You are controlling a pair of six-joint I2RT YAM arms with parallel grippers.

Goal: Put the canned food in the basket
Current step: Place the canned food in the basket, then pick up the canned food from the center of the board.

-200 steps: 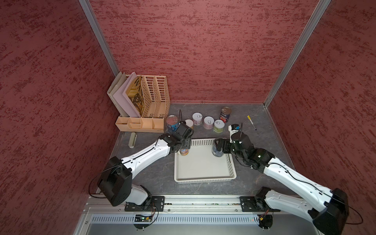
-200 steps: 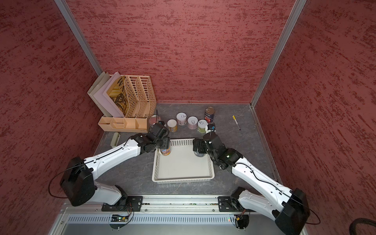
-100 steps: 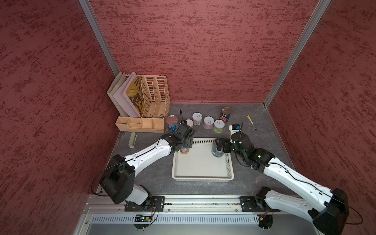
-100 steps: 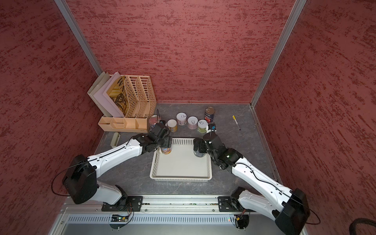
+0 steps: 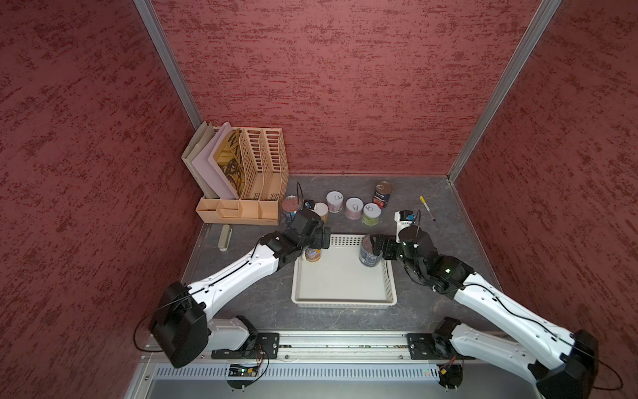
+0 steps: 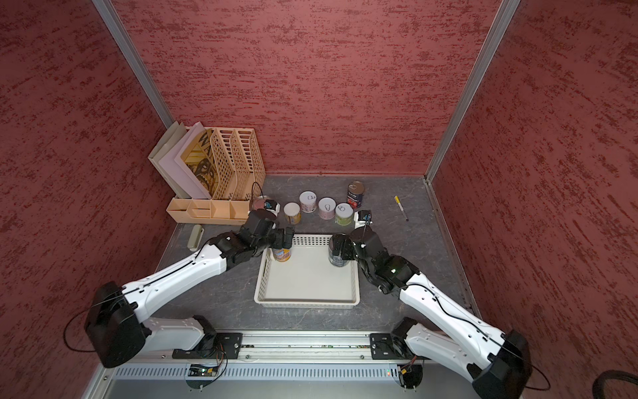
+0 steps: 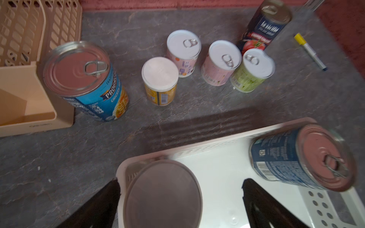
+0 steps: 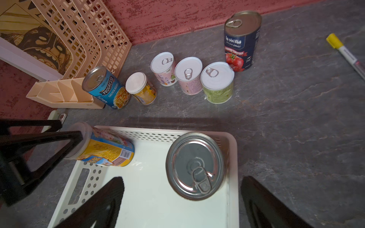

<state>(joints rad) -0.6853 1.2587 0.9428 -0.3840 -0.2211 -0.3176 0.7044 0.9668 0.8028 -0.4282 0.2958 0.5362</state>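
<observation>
Left wrist view, left jaws now parted around yellow can (image 7: 162, 195) in basket (image 7: 197, 151), right jaws still parted.

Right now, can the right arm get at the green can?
Probably yes: the right pincer is open, and past the basket rim nothing stands before the green can, though a pink can crowds one side.

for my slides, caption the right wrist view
Open right gripper framing a silver-topped can standing in the white basket
</observation>
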